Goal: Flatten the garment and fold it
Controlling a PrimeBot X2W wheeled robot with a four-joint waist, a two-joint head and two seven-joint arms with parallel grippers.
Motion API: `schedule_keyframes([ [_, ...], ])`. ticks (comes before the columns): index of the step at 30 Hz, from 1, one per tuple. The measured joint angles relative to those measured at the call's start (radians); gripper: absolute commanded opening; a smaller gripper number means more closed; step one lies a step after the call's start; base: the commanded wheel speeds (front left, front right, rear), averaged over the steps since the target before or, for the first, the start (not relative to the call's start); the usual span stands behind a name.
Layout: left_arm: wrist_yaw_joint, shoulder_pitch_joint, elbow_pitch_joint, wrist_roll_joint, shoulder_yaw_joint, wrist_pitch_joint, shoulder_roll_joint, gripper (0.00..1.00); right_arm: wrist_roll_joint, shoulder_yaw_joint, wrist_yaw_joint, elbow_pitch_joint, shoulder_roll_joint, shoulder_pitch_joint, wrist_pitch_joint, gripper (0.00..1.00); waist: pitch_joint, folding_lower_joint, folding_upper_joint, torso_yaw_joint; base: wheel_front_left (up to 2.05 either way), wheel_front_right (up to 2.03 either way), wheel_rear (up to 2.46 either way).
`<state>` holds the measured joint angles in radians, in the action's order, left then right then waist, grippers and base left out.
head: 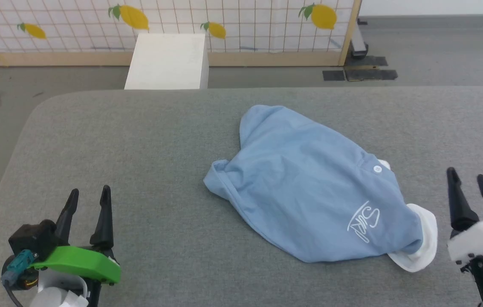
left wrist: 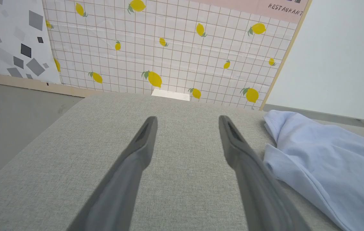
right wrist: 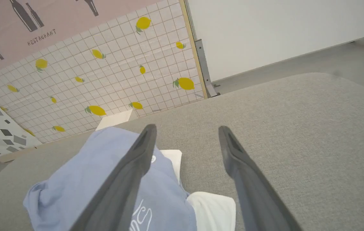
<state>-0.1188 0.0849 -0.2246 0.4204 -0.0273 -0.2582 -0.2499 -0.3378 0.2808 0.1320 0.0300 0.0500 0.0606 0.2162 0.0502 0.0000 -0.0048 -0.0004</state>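
In the head view, the left gripper sits at about 8 o'clock, well above the grey padded table, its two dark fingers spread apart with only bare cloth between them. At 11 o'clock, beyond the table's far edge, a white box stands against a lemon-patterned tiled wall. The garment lies in a rumpled, rounded heap just right of the table's middle, stretching from near centre toward 4 o'clock. It lies well apart from the left gripper. A white button shows near its right edge, a white cursive logo lies below that, and the white collar pokes out at the heap's 4 o'clock corner. The right gripper stands at about 4 o'clock, just beside the collar, fingers apart and gripping nothing. In its wrist view one finger overlaps the blue fabric; whether it touches cannot be told.
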Motion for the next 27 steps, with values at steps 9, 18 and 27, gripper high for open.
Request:
schedule_keyframes([
  [9, 0.006, 0.004, 0.008, 0.009, -0.021, 0.021, 0.019, 1.00, -0.013, 0.017, 0.000, -0.007, 0.000, -0.047, -0.109, 1.00, -0.004, 0.0000, 0.0000, -0.029, 0.00, 0.00, 0.00],
  [18, 0.005, 0.353, -0.057, 0.010, -0.164, 0.320, 0.042, 1.00, 0.005, 0.008, 0.000, 0.001, 0.000, -0.025, -0.109, 1.00, 0.060, 0.0000, 0.0000, -0.049, 0.00, 0.00, 0.00],
  [27, 0.032, 0.623, -0.240, -0.023, -0.333, 0.958, 0.055, 1.00, 0.003, -0.022, 0.000, -0.010, 0.000, -0.006, -0.124, 1.00, 0.139, 0.0000, 0.0000, -0.094, 0.00, 0.00, 0.00],
])
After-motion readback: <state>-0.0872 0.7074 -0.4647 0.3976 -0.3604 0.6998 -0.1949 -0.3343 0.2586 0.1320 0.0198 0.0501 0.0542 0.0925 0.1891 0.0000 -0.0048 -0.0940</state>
